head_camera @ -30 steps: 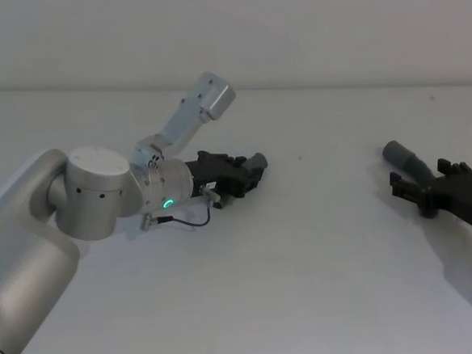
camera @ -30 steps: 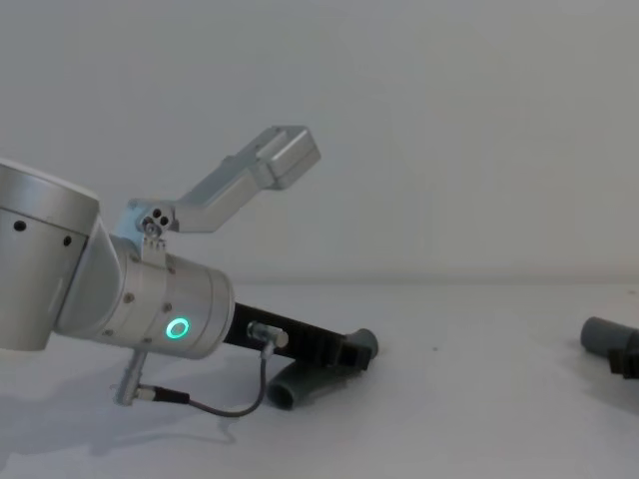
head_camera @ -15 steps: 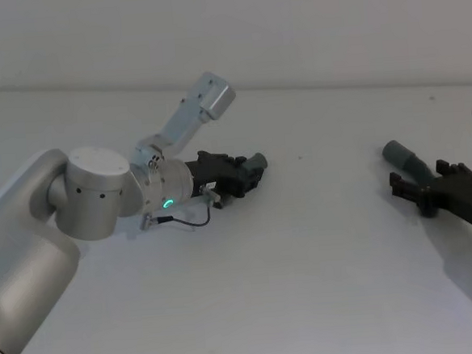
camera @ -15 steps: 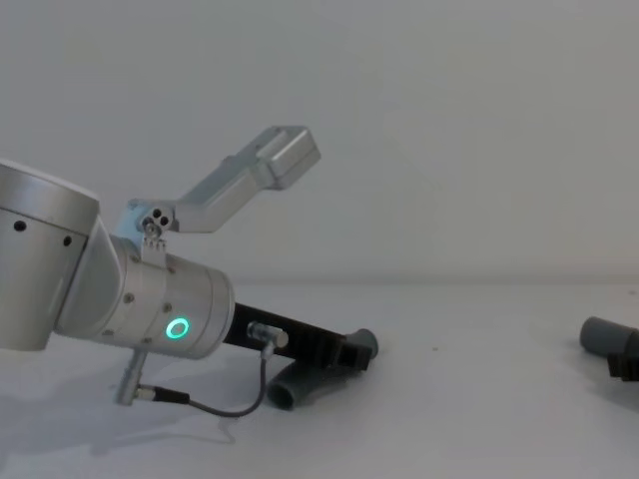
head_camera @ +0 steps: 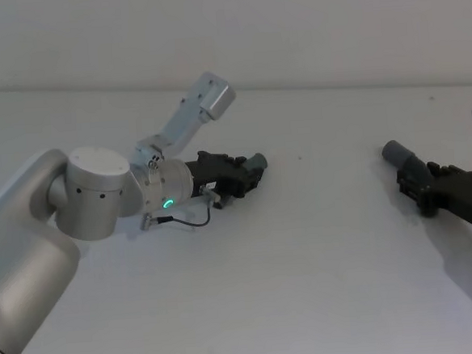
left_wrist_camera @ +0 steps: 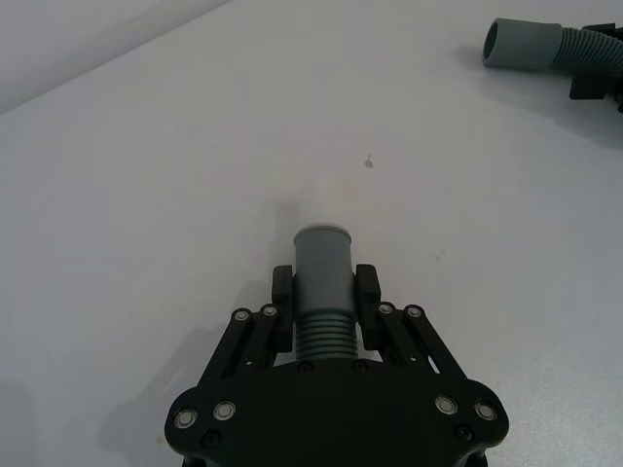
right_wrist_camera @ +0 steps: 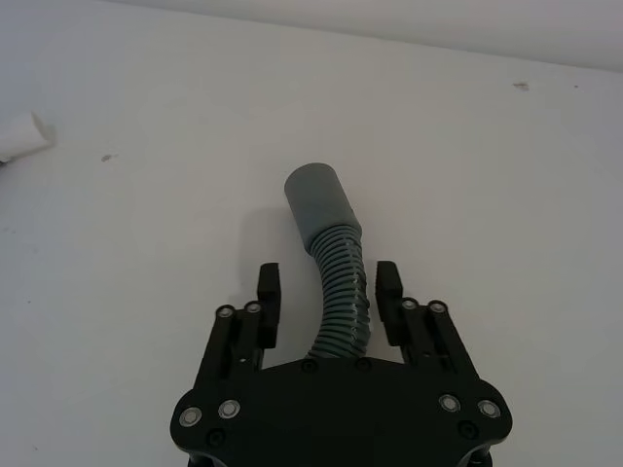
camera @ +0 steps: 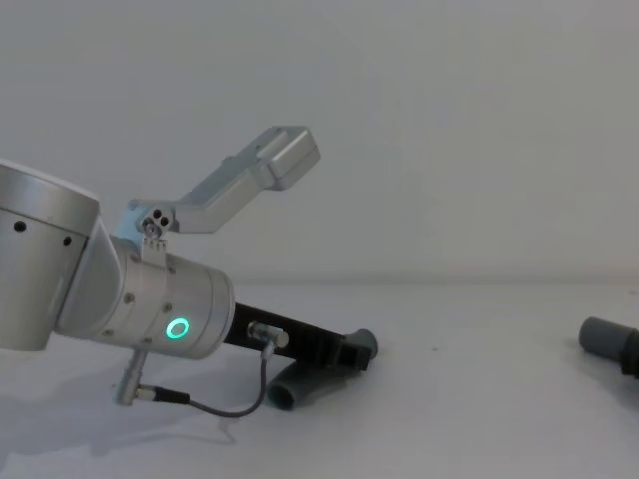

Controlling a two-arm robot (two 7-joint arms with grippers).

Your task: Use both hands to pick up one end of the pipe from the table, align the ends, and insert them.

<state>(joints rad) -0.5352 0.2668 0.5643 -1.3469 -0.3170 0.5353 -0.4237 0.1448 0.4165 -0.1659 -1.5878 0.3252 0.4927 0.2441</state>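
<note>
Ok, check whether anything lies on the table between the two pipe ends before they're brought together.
Nothing visible does: only plain table lies between the pipe in the left hand and the tube the right hand straddles.

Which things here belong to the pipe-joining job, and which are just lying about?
Job:
- pipe piece with grey stub, left gripper's jaws shut on its ribs
- ribbed hose with open mouth, between the right gripper's open jaws
- white table under both

Lying about:
- small dark specks on the table
</note>
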